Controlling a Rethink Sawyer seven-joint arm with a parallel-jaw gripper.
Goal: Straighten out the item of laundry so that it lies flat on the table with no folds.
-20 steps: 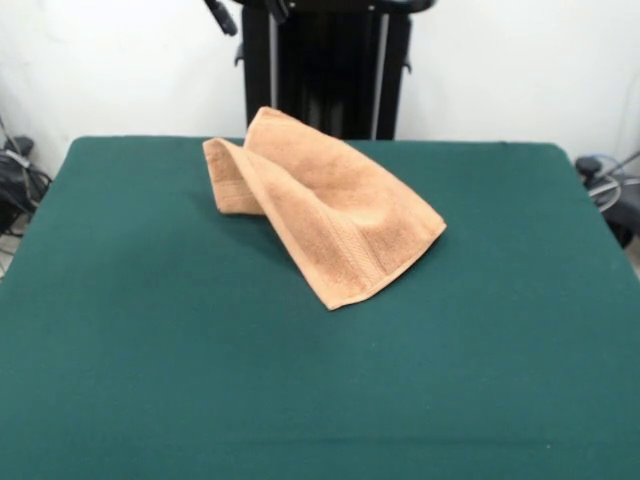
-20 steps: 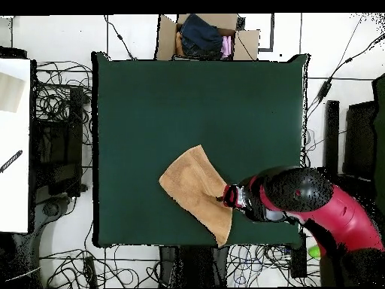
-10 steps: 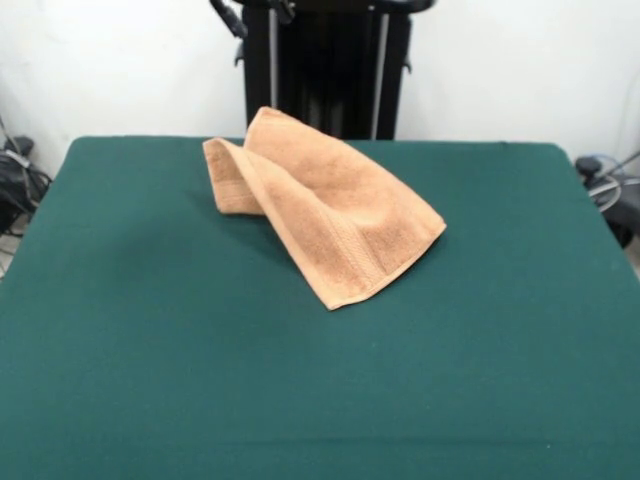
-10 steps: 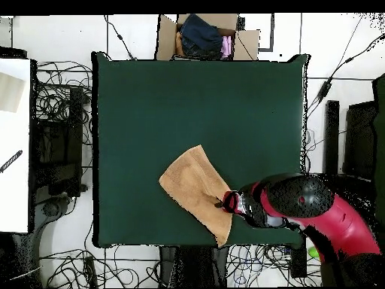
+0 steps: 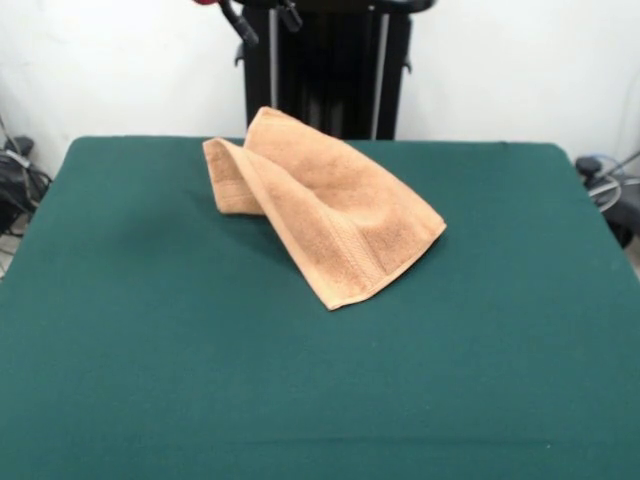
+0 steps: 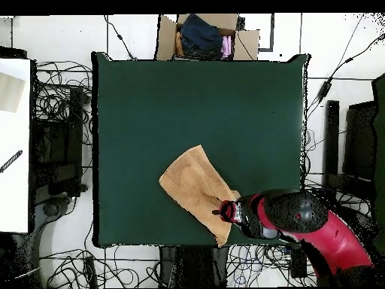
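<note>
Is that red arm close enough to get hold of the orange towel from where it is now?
Probably yes. From above, the arm's gripper sits over the towel's edge near the table's robot side, and nothing else lies on the table to block it. It hangs well above the cloth.

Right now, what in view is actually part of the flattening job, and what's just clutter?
Job:
- towel, folded over itself, not flat
- green table
- gripper, above the towel's edge near the robot

Lying about:
- cardboard box of clothes beyond the table's far edge
- cables on the floor
- white panel at the side
</note>
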